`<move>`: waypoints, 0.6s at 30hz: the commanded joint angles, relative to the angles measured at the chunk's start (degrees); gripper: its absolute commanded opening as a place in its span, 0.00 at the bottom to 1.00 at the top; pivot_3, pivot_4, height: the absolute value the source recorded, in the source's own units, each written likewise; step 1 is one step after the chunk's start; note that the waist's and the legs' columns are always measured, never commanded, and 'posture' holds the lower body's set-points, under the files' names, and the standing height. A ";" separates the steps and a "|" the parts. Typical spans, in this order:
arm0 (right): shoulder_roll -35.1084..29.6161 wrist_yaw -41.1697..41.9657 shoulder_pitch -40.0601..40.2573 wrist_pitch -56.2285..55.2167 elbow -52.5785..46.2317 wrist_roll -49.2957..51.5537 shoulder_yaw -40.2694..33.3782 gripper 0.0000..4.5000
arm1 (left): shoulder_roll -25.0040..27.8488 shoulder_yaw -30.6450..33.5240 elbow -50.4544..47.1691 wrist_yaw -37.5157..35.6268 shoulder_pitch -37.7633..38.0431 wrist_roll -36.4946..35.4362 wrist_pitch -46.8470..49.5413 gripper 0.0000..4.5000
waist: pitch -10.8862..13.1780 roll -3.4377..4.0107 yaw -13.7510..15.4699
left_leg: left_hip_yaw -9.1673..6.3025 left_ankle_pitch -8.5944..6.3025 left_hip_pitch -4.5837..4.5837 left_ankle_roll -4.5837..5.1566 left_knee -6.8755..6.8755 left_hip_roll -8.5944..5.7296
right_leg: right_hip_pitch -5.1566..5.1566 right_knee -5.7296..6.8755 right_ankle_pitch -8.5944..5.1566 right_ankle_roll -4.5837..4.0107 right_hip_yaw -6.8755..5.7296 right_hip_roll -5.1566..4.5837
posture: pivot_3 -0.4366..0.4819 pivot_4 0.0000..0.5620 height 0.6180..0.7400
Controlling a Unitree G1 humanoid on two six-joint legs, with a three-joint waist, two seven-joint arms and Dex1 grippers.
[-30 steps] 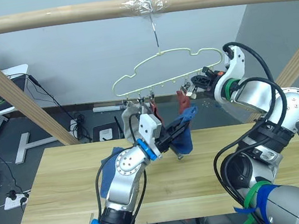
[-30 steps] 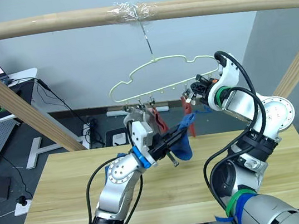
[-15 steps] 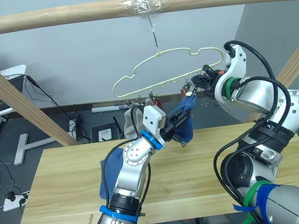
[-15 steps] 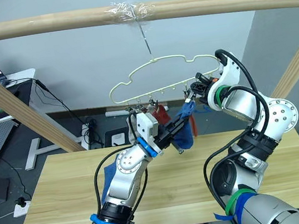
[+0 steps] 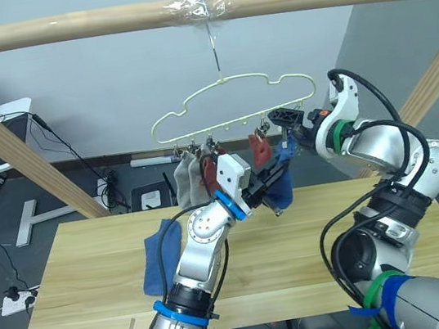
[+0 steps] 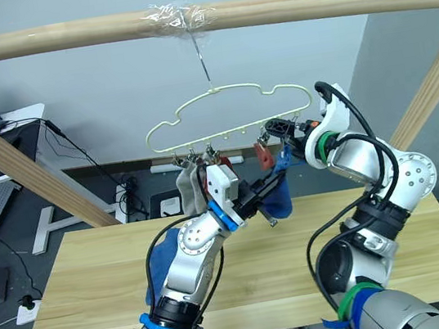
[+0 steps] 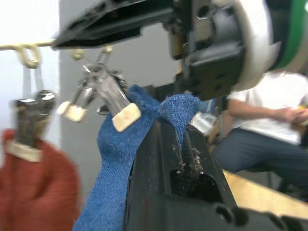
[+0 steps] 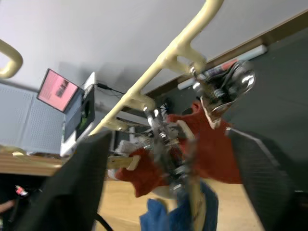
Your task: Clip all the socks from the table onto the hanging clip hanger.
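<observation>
My left pincer (image 5: 272, 180) grips a blue sock (image 5: 281, 190), lifted right under my open right pincer (image 5: 280, 116), whose fingers flank a metal clip (image 7: 103, 94) of the clip hanger (image 5: 231, 101). Just left of my pincers, two grey socks (image 5: 190, 177) and two rust-red socks (image 5: 259, 150) hang clipped. Below on the bench (image 5: 73, 294) lies another blue sock (image 5: 160, 254).

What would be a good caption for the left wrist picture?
Left gripper lifts a blue sock to a metal clip on the hanger, beside a clipped red sock.
</observation>
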 commanded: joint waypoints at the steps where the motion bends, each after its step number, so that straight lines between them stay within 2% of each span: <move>1: -5.95 3.82 2.67 -2.25 -2.51 6.47 4.92 0.99 | -0.85 -0.98 -3.10 -0.33 -0.04 -1.67 2.70 0.00 | -0.02 0.00 -0.07 | 0.00 0.00 0.00 0.00 0.00 0.00 | 0.00 0.00 0.00 0.00 0.00 0.00 | 0.53 0.24 1.00; 4: -14.62 10.34 6.40 -3.18 -5.72 7.89 9.52 0.99 | -2.06 -0.18 -1.26 0.30 -0.50 -3.45 7.22 0.00 | -0.05 0.07 -0.47 | -0.01 0.00 0.01 0.01 -0.02 0.00 | 0.00 0.03 -0.01 0.01 -0.02 0.01 | 0.51 0.24 1.00; 7: -21.08 16.30 8.97 -5.62 -9.50 6.94 13.97 1.00 | -2.70 0.34 -0.27 -0.12 -0.38 -5.40 10.83 0.16 | -0.05 0.08 -1.15 | 0.00 0.00 0.00 0.00 -0.01 0.00 | -0.01 0.01 -0.02 0.04 0.01 0.00 | 0.51 0.24 1.00; 12: -27.33 23.31 14.52 -12.17 -17.54 -0.16 19.46 1.00 | -1.76 0.38 0.85 -2.35 0.64 -7.69 15.41 0.51 | -0.06 0.09 -1.40 | -0.02 0.00 0.04 0.01 -0.02 0.01 | 0.00 0.04 -0.03 0.05 0.00 0.04 | 0.50 0.25 1.00; 18: -28.95 29.54 23.78 -23.07 -26.00 -13.84 26.25 1.00 | 3.15 2.72 -2.96 -3.24 3.68 -8.07 17.79 0.92 | -0.06 0.08 -1.36 | -0.01 0.00 0.05 0.00 0.02 0.02 | 0.02 0.03 -0.02 0.07 0.03 0.04 | 0.50 0.26 1.00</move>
